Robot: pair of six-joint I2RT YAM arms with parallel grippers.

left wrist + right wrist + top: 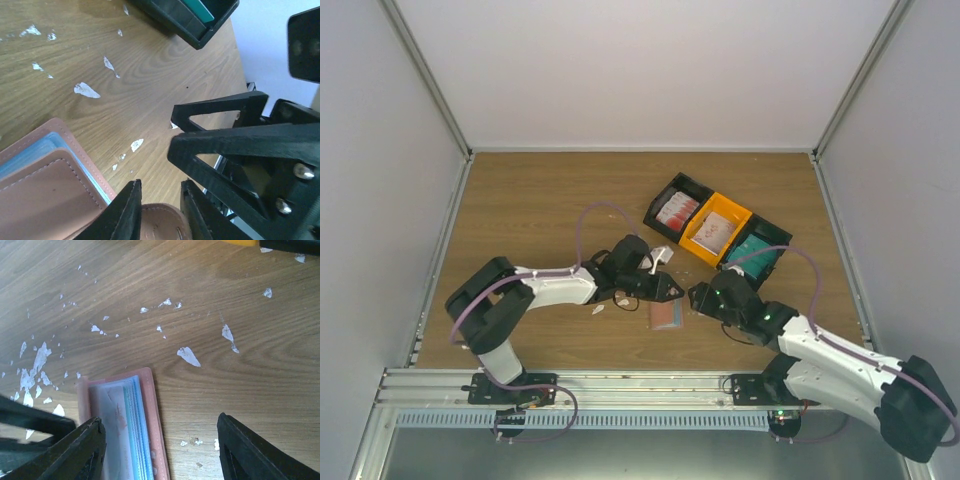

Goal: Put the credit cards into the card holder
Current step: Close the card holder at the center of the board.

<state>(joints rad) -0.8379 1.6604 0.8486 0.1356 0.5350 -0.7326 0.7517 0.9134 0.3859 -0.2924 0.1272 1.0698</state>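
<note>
holder prep at table centre, cards not yet fetched

card holder (pixel 665 315) lies on the wood table (pixel 540 200) btw the two arms, near the row of bins. in the right wrist view it's open, pale blue pockets up. a whitish face w/ faint red print shows inside, maybe a card already in, can't be sure.

left gripper (pixel 160 186): jaws a narrow gap apart, the holder's brown flap (pixel 160 225) sitting in that gap. can't tell if it's pinched or free.

right gripper (pixel 159 427): jaws wide apart, nothing in them, low over the holder w/ one finger just beside it.

credit cards sit in the bins:
- red-and-white cards (pixel 677 210) in the far black bin (pixel 651 213)
- whitish-pink cards (pixel 717 230) in the orange bin (pixel 694 245)
- teal cards (pixel 753 250) in the nearer black bin (pixel 784 240)

white scraps (pixel 187 356) litter the wood, not part of the job.

step, imo: readying the holder, early in the task. next move prob. needs the right arm to move in to the holder's right edge, while the left pins the flap so the pockets stay exposed. card must meet the slot square.
</note>
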